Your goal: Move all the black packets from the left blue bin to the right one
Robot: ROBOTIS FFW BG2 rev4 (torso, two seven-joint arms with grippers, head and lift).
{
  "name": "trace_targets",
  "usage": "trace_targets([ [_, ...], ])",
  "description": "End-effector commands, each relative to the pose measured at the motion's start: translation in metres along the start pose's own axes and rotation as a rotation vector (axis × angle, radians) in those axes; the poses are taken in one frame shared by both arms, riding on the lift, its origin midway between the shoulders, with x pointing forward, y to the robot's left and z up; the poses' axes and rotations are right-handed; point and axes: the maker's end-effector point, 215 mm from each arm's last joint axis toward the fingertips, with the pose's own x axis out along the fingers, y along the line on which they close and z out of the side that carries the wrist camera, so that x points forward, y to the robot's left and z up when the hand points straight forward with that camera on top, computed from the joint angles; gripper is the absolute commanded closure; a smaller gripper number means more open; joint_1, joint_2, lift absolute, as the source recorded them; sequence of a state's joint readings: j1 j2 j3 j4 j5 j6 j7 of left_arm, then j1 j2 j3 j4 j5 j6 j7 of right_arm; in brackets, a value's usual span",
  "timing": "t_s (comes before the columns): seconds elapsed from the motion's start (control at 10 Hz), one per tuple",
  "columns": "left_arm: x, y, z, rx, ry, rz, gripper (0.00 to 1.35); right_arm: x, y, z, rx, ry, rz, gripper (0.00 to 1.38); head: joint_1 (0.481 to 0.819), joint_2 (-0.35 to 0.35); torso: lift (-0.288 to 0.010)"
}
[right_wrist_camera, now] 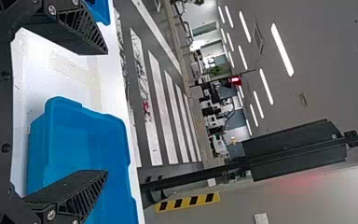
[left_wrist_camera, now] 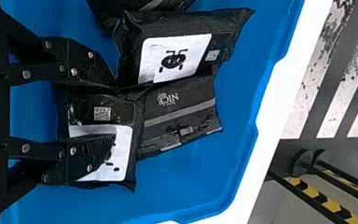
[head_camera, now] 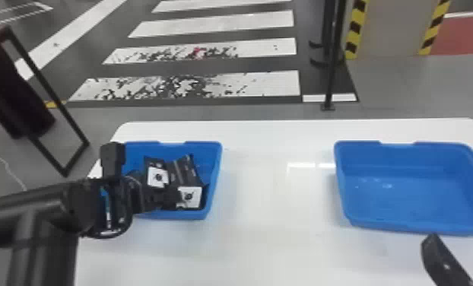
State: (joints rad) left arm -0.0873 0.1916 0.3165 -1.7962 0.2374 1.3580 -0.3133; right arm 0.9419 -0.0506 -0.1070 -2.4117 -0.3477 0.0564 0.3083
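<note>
Black-fingered left gripper [left_wrist_camera: 115, 112], partly open, is apparently starting a pick, needing closure on the white-labelled black plastic packet [left_wrist_camera: 100, 120]; black-fingered right gripper [right_wrist_camera: 106, 111] is idling, spread.

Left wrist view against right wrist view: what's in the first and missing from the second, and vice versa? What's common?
Left wrist view: black packets, with the left gripper closing on one of them.

Right wrist view: right blue bin, open right gripper, ceiling lights.

Both: left blue bin (apparently just a corner in the right wrist view), white table, white floor stripes, yellow-and-black striping.
</note>
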Motion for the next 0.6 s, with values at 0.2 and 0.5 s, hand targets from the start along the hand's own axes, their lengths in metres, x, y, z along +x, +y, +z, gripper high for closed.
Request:
trace_targets([
  [0.2,0.002,0.017,0.007,0.039,-0.025,0.06,1.21,0.0,-0.001,-0.003,0.016,0.003,-0.001,0.11,0.695,0.193,-0.14],
  [0.5,-0.026,0.004,0.047,0.073,-0.152,0.014,1.21,-0.001,-0.001,-0.004,0.016,0.006,0.0,0.11,0.695,0.203,-0.14],
])
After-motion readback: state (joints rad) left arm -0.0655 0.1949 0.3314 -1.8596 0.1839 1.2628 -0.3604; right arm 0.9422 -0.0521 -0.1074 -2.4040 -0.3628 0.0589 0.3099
